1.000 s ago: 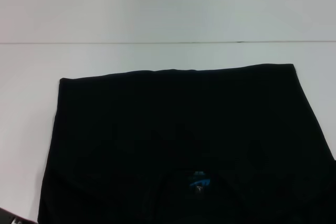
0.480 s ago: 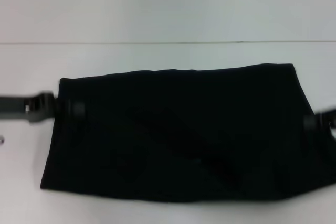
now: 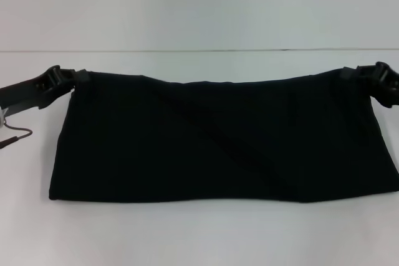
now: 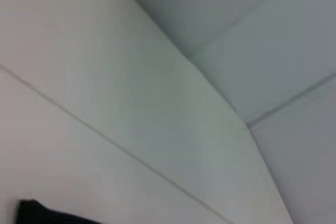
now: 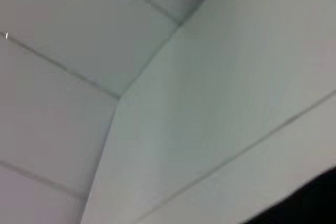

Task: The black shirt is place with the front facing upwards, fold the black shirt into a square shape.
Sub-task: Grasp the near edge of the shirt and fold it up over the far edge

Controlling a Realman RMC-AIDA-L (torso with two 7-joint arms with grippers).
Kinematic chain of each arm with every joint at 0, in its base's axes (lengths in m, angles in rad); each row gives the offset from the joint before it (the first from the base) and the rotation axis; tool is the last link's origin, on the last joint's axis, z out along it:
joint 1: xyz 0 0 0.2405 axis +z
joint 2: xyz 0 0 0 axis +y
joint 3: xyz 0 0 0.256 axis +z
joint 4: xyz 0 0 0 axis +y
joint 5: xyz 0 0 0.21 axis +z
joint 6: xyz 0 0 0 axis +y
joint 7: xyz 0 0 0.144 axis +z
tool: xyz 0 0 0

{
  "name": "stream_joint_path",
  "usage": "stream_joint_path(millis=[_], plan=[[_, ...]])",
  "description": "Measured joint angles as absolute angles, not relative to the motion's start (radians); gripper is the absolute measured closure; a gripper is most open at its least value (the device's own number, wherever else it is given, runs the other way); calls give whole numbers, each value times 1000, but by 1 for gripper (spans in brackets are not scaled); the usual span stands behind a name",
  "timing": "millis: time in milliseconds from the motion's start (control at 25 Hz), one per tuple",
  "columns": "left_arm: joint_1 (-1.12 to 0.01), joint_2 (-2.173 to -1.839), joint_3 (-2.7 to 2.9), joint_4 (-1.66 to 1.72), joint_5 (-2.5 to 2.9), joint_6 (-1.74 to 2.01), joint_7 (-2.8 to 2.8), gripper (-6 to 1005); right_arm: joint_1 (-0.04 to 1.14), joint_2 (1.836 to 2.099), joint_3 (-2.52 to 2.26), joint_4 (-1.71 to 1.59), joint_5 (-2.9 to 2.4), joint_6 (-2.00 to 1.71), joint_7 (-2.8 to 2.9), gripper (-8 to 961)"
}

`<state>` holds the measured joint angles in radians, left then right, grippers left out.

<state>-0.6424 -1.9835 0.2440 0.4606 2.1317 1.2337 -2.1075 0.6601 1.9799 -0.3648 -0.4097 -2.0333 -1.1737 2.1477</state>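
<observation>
While both arms reach in from opposite sides of the head view, the left gripper [image 3: 73,77] sits at the far left corner of the black shirt [image 3: 218,141] and the right gripper [image 3: 358,73] at its far right corner. Each gripper appears clamped on the cloth at its corner, though dark fingers against dark fabric leave the contact hard to resolve. Both arms lie low and nearly level over the white table [image 3: 199,235], pointing inward toward one another. Folded into a wide band, the black shirt stretches across the middle of the table, its near edge straight and its far edge held up off the table, sagging slightly between the two grippers. A thin cable [image 3: 15,136] hangs from the left arm. Each wrist view shows mainly pale surfaces, with a scrap of the shirt at one corner.
</observation>
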Motion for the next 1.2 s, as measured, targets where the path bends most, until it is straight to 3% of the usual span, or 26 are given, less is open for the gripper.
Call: stream_joint_path(millis=[200, 440, 1200], plan=[[-639, -2011, 245, 460, 2090, 1143, -2066, 982, 666, 2041, -369, -401, -1945, -1052, 2054, 898], [-642, -2037, 245, 459, 2063, 1090, -2019, 982, 671, 2075, -371, -398, -1861, -980, 1983, 897], [-661, -2081, 249, 435, 2004, 943, -1928, 982, 672, 2086, -366, -309, -1679, -860, 1812, 897]])
